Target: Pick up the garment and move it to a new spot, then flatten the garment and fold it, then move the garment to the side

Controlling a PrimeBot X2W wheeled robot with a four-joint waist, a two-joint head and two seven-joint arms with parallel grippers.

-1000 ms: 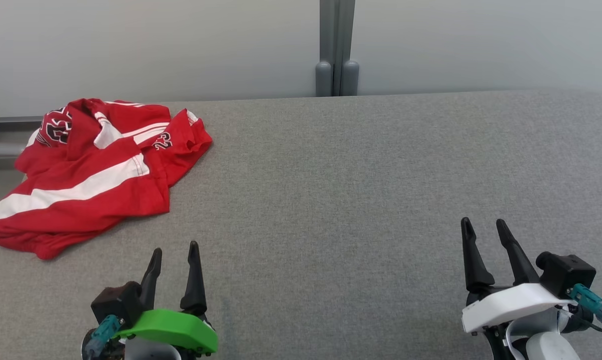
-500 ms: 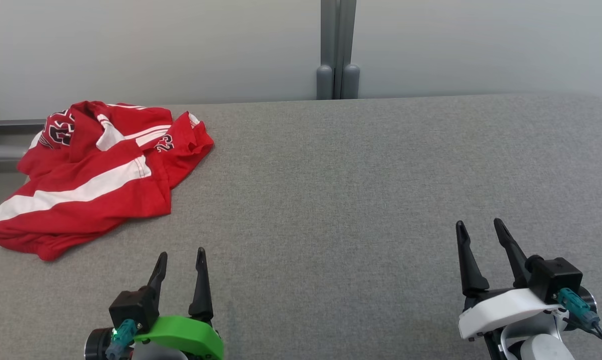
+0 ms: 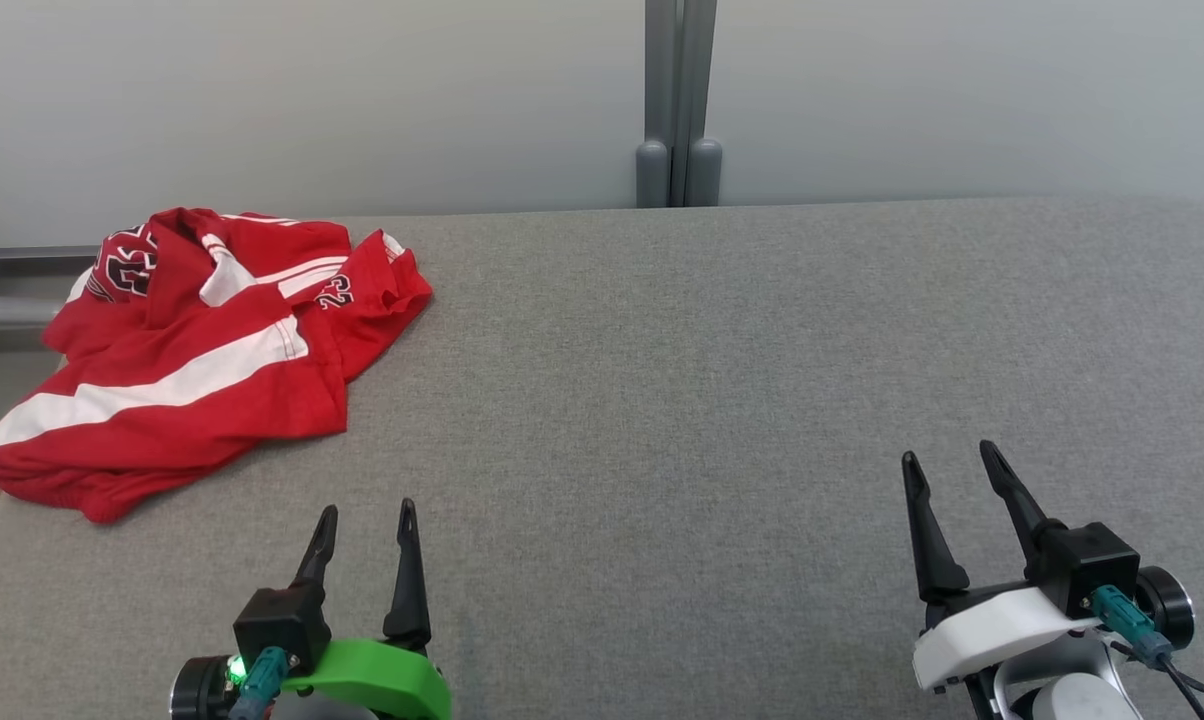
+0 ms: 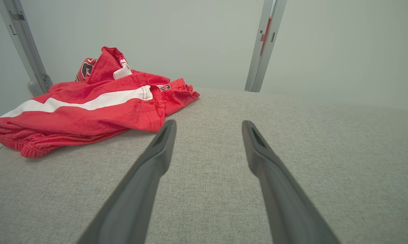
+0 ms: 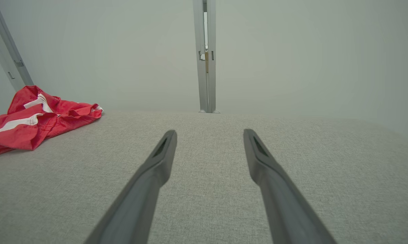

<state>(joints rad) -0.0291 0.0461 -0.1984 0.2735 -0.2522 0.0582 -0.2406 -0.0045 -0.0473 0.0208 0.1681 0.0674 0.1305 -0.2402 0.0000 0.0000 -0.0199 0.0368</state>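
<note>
A: Whereabouts of the garment?

B: Far left corner of the grey tabletop, close to the back edge. Lies crumpled in a loose heap. Red, with broad white stripes and dark numerals on two of the upper folds. Reaches out to the left edge of the tabletop. Not flattened, not folded.

A: Left tool?

B: Low at the near edge, left side, on a green mount. Stands open, grips nothing. Points up the tabletop with the garment ahead and off to its left. Near the cloth, not touching it. In the left wrist view, hem of the garment just beyond the left fingertip.

A: Right tool?

B: Low at the near edge, right side, on a white mount. Spread wide as well, empty. Well apart from the garment, over bare grey fabric.

A: Anything behind?

B: Pale wall, with a grey upright post at the back edge, roughly mid-width.
</note>
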